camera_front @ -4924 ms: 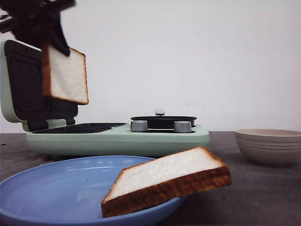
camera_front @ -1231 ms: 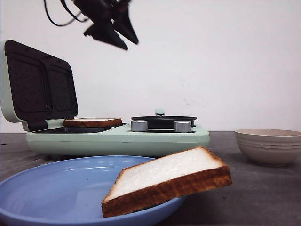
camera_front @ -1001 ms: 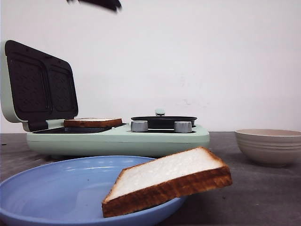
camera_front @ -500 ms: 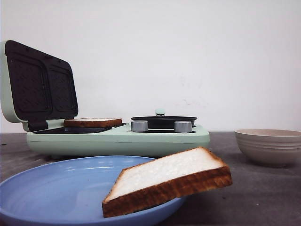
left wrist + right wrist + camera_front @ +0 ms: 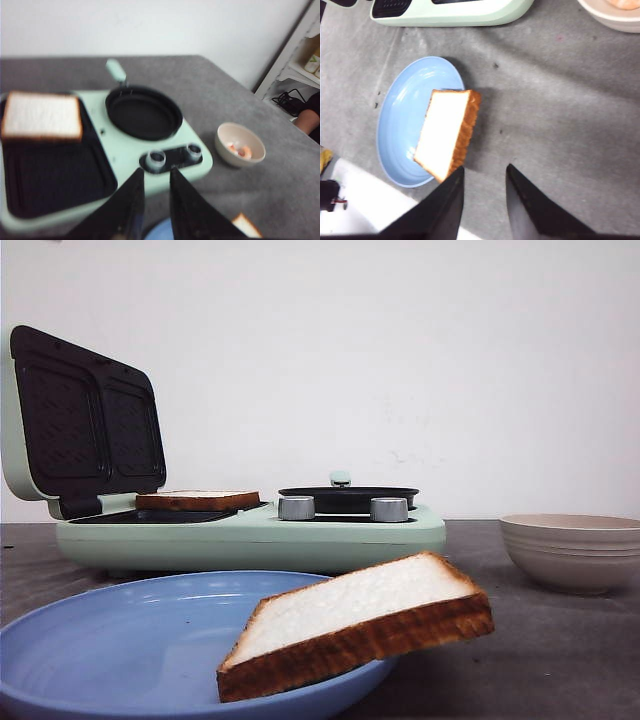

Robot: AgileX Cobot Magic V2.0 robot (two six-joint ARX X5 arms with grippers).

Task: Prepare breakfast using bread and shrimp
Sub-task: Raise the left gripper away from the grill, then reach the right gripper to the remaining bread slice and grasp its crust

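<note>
On the grill plate (image 5: pixel 55 185) lies one bread slice (image 5: pixel 41 116) — both claws, left claw (image 5: pixel 156 210) and right claw (image 5: pixel 484 200), parted, empty.

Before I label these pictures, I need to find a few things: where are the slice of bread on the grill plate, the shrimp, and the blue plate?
bread on the grill plate (image 5: pixel 41 116), left wrist view, middle of its white face
shrimp (image 5: pixel 239 149), left wrist view, pink pieces inside the bowl
blue plate (image 5: pixel 400 120), right wrist view, bare inner surface

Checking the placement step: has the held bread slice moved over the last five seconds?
Yes. The bread slice went down from beside the raised lid onto the grill plate.
</note>
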